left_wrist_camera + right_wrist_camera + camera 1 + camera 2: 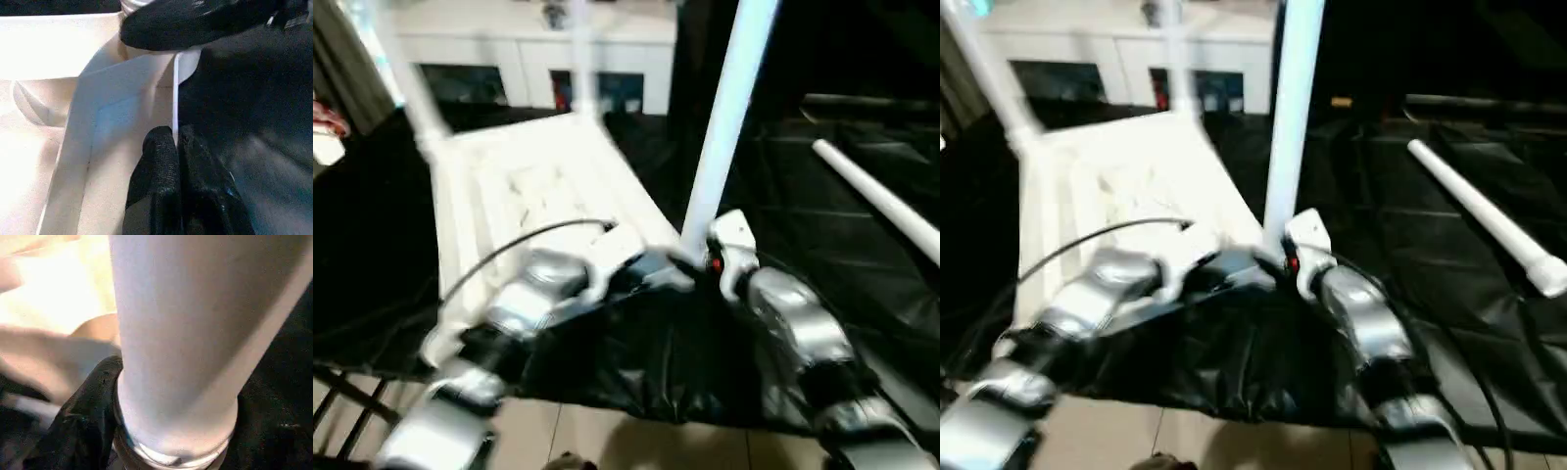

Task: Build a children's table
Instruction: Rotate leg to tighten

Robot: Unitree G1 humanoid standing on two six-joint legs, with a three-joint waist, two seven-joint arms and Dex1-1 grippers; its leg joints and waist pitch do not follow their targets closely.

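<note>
Left hand (177,147) pinched shut; right hand (122,431) fingers spread, clasping; silver forearms converge forward.

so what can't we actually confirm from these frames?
- Whether the upright leg is fully seated in its corner socket: the right gripper covers the joint in the eye views; the right wrist view sits too close.
- Its upper end: cut off by the top edge.
- Tabletop rib detail: motion blur.

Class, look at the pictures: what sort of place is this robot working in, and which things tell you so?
Probably an indoor workroom or test area: a black sheet covers the work surface, a white cabinet with glass doors stands behind, and pale floor tiles show in front.
</note>
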